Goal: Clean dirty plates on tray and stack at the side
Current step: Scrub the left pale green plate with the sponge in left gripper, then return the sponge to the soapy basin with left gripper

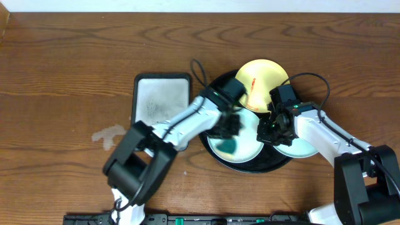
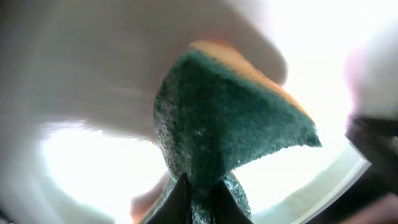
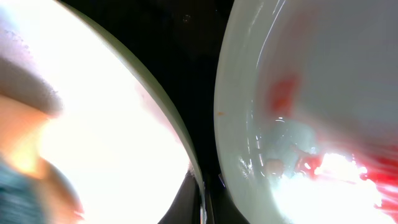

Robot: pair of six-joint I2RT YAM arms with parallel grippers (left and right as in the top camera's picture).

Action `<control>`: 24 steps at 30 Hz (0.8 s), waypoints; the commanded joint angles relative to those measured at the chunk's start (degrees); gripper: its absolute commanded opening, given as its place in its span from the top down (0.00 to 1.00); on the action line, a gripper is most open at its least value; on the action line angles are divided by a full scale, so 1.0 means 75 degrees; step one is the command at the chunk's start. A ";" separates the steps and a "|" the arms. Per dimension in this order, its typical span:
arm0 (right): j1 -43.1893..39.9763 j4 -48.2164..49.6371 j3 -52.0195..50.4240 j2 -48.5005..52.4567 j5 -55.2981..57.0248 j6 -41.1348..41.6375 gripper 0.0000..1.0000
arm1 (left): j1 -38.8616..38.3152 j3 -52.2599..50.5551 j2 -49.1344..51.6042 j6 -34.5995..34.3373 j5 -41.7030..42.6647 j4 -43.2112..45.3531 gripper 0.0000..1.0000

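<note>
The round black tray (image 1: 250, 167) holds a yellow plate (image 1: 262, 78) at the back, with a red smear. One mint plate (image 1: 247, 149) lies at the tray's middle and a second mint plate (image 1: 300, 149) at its right edge. My left gripper (image 1: 232, 128) is shut on a green and yellow sponge (image 1: 228, 147), which is over the middle plate. In the left wrist view the sponge (image 2: 230, 118) sits between the fingers (image 2: 200, 196). My right gripper (image 1: 267, 132) is shut on the middle plate's right rim (image 3: 112, 124), fingers (image 3: 202, 199) astride it. The second mint plate (image 3: 323, 74) shows red smears.
A rectangular black-rimmed white sponge tray (image 1: 162, 97) lies left of the round tray. Bare wooden table (image 1: 62, 75) stretches to the left and behind. Black cables loop by the tray's back edge (image 1: 199, 70).
</note>
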 commanded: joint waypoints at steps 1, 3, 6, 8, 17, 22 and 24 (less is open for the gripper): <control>-0.0090 -0.0093 -0.0079 0.0096 0.0621 -0.0090 0.99 | 0.0533 0.0050 -0.0883 0.0443 -0.0927 -0.0216 0.93; -0.0090 -0.0093 -0.0079 0.0096 0.0621 -0.0117 0.99 | 0.0761 0.0050 -0.1434 0.0624 -0.0933 -0.0286 0.93; -0.0090 -0.0093 -0.0079 0.0096 0.0589 -0.0117 0.87 | 0.1172 0.0050 -0.2215 0.0933 -0.0950 -0.0411 0.93; -0.0090 -0.0105 -0.0079 0.0096 0.0583 -0.0117 0.85 | 0.1524 0.0047 -0.2611 0.1215 -0.0982 -0.0589 0.93; -0.0087 -0.0041 -0.0041 -0.0012 0.0393 -0.0752 0.99 | 0.3372 -0.0501 -0.2550 0.1868 -0.2192 -0.0973 0.92; -0.0085 -0.0073 -0.0023 -0.0603 0.0437 -0.0749 0.99 | 0.3582 -0.0656 -0.2238 0.1871 -0.2116 -0.1003 0.70; -0.0026 -0.0140 -0.0015 -0.1043 0.0720 -0.0758 0.99 | 0.3576 -0.0629 -0.2285 0.1900 -0.2116 -0.1032 0.62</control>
